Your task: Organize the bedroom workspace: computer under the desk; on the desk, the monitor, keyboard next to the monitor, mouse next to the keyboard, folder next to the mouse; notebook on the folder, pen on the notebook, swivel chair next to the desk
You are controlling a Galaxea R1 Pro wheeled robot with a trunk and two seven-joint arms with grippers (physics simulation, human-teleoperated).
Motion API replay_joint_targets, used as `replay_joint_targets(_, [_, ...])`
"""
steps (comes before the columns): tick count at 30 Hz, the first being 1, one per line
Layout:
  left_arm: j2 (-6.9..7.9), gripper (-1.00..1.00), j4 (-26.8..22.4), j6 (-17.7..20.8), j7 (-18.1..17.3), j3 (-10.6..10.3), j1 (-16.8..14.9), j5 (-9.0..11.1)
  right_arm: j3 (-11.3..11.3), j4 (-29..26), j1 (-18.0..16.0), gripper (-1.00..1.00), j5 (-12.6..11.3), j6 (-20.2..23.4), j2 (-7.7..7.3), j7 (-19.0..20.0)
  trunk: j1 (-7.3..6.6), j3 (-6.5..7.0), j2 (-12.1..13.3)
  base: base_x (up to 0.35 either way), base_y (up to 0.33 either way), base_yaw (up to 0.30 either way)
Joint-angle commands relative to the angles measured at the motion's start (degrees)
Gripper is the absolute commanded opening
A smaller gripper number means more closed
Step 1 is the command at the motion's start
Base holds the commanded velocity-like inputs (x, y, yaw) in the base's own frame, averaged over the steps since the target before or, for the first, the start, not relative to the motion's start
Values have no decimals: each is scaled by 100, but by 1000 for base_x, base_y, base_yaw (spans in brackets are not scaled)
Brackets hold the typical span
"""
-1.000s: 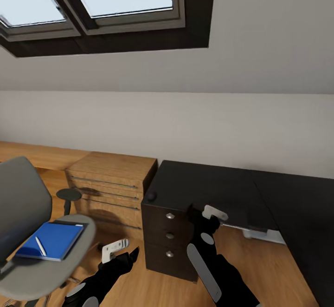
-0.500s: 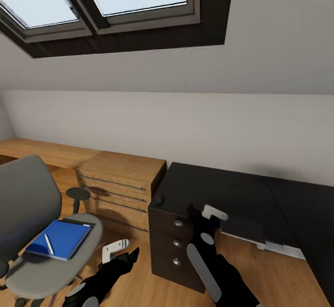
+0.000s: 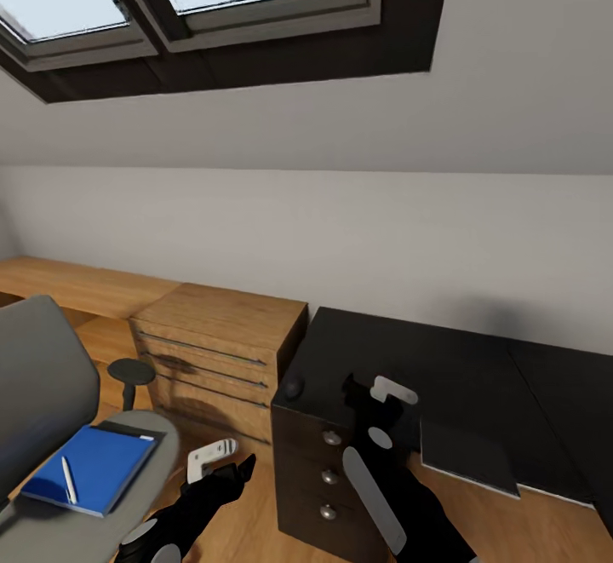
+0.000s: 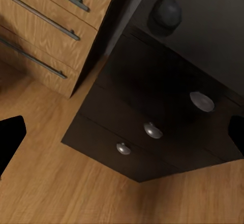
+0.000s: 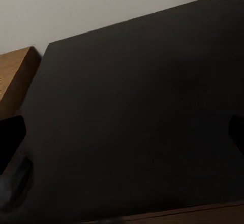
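We saw the mouse (image 3: 293,388) at the table's (image 3: 443,367) left corner, our left gripper (image 4: 122,132) and right gripper (image 5: 122,132) both spread, empty.

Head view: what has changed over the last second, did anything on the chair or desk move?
Only the camera shifted; the whole scene slid across the picture. The blue folder and pen stay on the swivel chair, the mouse on the desk. Both arms stay folded low, nothing grasped.

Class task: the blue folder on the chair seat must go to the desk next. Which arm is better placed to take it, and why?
Probably the left: the left gripper hangs beside the swivel chair bearing the folder; the right gripper is over the desk.
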Motion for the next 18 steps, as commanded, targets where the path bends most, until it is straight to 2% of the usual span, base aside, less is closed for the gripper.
replay_joint_targets(1, [5,100,-10,4,56,-11,-3,60,10,-4,-5,100,-11,44,-2,-36,3,-6,-4,142,0,147])
replay_joint_targets(5, [5,100,-10,10,56,-11,-3,60,24,11,-5,100,-11,44,-1,-36,3,-6,-4,47,0,231])
replay_joint_targets(9, [5,100,-10,7,56,-11,-3,60,256,14,-5,100,-3,44,-1,-36,3,-6,-4,56,0,270])
replay_joint_targets(15, [5,100,-12,-13,56,-11,-3,60,339,39,-5,100,171,44,-1,-28,3,-17,-4,281,0,273])
replay_joint_targets(17, [5,100,-13,-14,56,-11,-3,60,423,58,-5,100,195,44,-1,-28,3,-23,-4,316,35,264])
replay_joint_targets(18, [5,100,-14,-15,56,-11,-3,60,564,87,-5,100,205,44,-1,-27,3,-26,-4,320,88,221])
